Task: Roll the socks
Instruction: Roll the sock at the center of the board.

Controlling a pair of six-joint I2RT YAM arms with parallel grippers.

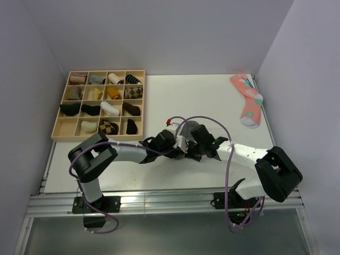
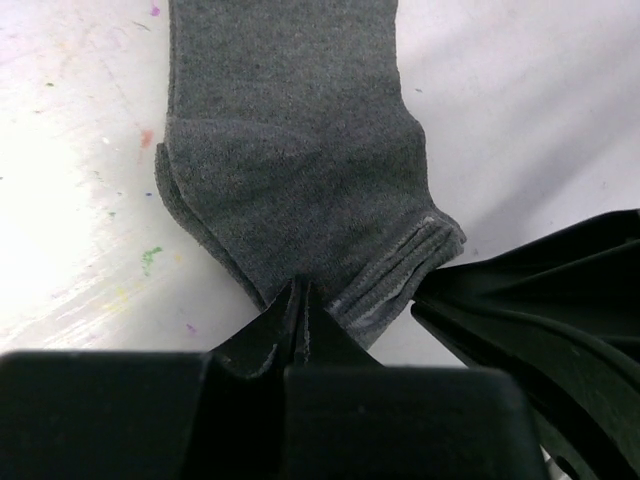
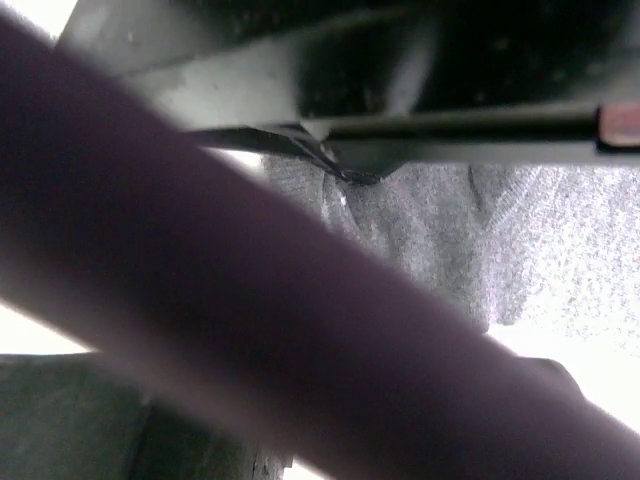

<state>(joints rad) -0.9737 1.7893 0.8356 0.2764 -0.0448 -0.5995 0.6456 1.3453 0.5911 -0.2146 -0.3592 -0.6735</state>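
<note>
The socks (image 2: 290, 150) are plain charcoal-grey knit, lying stacked on the white table with the ribbed cuff end bent up toward me. My left gripper (image 2: 300, 295) is shut, its tips together right at the cuff edge; I cannot tell whether fabric is pinched between them. My right gripper (image 2: 425, 297) comes in as a black wedge from the right and touches the cuff's corner. In the right wrist view its fingers are hidden and grey sock fabric (image 3: 420, 230) shows only in a patch. From above, both grippers meet mid-table (image 1: 183, 144) and cover the socks.
A wooden tray (image 1: 98, 139) holding several sock rolls stands at the back left. A salmon-pink dotted sock (image 1: 248, 99) lies at the back right. A purple cable (image 3: 200, 300) crosses close to the right wrist camera and blocks most of that view.
</note>
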